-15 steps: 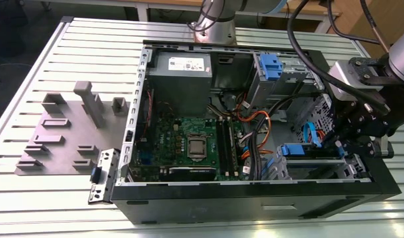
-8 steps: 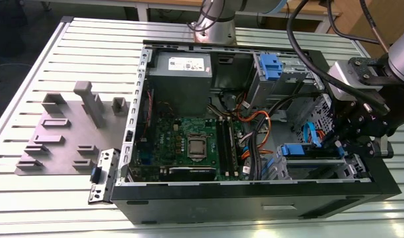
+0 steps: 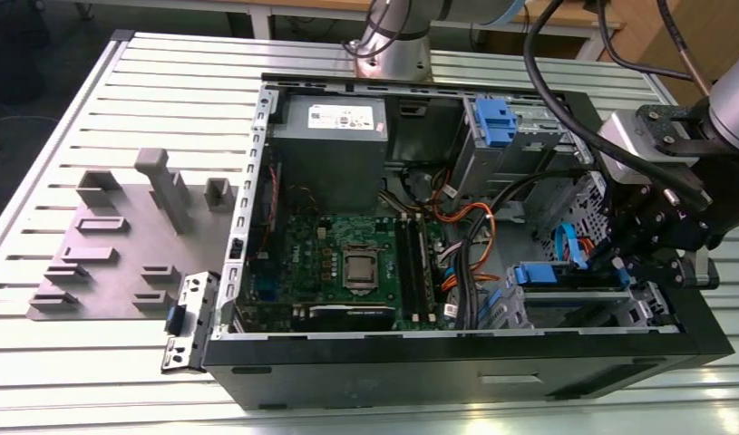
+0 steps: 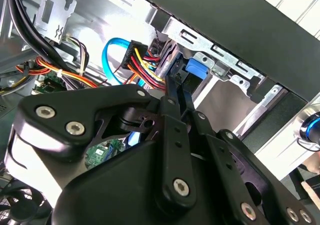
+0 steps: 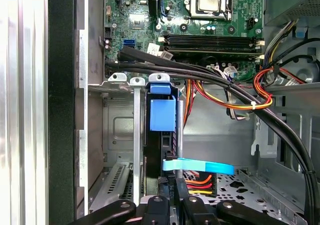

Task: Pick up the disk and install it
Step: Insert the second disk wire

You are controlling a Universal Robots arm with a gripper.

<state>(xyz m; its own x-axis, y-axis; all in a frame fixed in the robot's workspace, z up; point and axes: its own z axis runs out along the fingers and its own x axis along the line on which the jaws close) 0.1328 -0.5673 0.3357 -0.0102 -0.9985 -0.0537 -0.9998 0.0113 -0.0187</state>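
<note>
Sitting upright in its bay, the disk [image 5: 162, 112] just beyond the end effector [image 5: 172, 205]

- The gripper [image 3: 632, 265] sits near the top of the open computer case [image 3: 345, 358], at the drive cage [image 3: 575, 304] near the exterior view's right, with cage metal close on both sides.
- In the first wrist view the disk [image 5: 162, 112] stands on edge in a cage slot; the slots beside it, toward the case wall, look open.
- Black cables [image 5: 210, 80] and orange-yellow power wires [image 5: 240, 102] cross just beyond the cage, between it and the motherboard [image 5: 210, 15].
- A blue data cable [image 5: 200, 166] lies across the gripper's tips.
- In the exterior view the motherboard area lies open from above; the grey power supply [image 3: 333, 118] blocks the far corner.
</note>
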